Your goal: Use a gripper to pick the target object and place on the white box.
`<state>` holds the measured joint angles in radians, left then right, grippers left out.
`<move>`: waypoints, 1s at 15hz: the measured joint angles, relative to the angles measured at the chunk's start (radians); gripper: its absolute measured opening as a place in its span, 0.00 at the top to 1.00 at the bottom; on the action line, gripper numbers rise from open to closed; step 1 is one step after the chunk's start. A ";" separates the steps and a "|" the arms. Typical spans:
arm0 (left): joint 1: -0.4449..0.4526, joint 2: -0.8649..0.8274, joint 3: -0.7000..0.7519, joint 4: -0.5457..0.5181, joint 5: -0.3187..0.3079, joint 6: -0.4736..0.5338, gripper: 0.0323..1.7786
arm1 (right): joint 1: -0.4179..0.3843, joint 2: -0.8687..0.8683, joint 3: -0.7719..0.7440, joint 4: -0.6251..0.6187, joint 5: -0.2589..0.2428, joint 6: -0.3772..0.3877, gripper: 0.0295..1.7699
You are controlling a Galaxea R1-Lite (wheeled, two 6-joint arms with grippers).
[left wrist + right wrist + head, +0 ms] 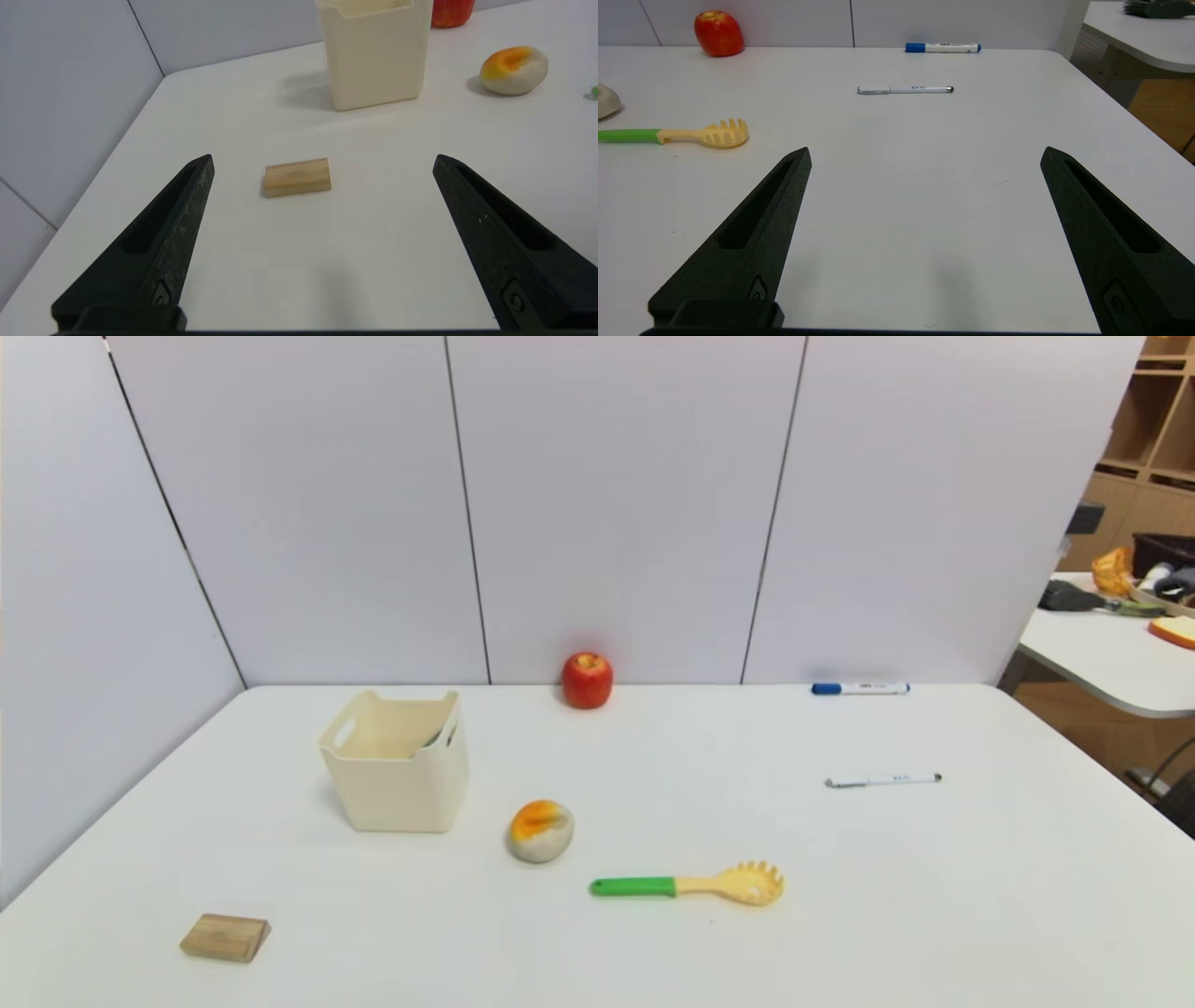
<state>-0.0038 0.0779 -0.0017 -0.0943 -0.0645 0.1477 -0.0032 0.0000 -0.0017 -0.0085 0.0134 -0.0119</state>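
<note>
The white box (397,775) stands on the table's left half, and in the left wrist view the white box (377,56) rises beyond my fingers. A dark grey edge (435,739) shows inside it against the right wall; it looks like the target object, mostly hidden by the box walls. My left gripper (323,157) is open over the near left of the table, holding nothing, with a wooden block ahead of it. My right gripper (925,150) is open over bare table on the right. Neither arm shows in the head view.
A wooden block (225,937) lies near the front left. A grey-and-orange lump (540,831) and a green-handled pasta spoon (689,885) lie mid-table. A red apple (587,679) and blue-capped marker (860,688) sit by the back wall, with a white pen (883,780) to the right.
</note>
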 joint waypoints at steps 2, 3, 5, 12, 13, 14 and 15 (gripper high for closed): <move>0.000 -0.045 0.001 0.097 0.041 -0.030 0.05 | 0.000 0.000 0.000 0.000 0.000 0.000 0.04; -0.001 -0.058 0.001 0.099 0.045 -0.059 0.05 | 0.000 0.000 0.000 0.000 0.000 0.000 0.04; -0.001 -0.071 0.001 0.098 0.048 -0.101 0.05 | 0.000 0.000 0.000 0.000 0.000 0.000 0.04; -0.001 -0.078 0.002 0.097 0.052 -0.127 0.05 | 0.000 0.000 0.000 0.000 0.000 0.000 0.04; -0.001 -0.078 0.002 0.097 0.053 -0.127 0.05 | 0.000 0.000 0.000 0.000 0.000 0.000 0.04; -0.001 -0.078 0.002 0.097 0.053 -0.127 0.05 | 0.000 0.000 0.000 0.000 0.000 -0.001 0.04; -0.001 -0.078 0.002 0.097 0.053 -0.126 0.05 | 0.000 0.000 0.000 0.000 -0.001 -0.004 0.04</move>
<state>-0.0047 0.0000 0.0000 0.0032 -0.0119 0.0215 -0.0032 0.0000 -0.0017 -0.0081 0.0119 -0.0164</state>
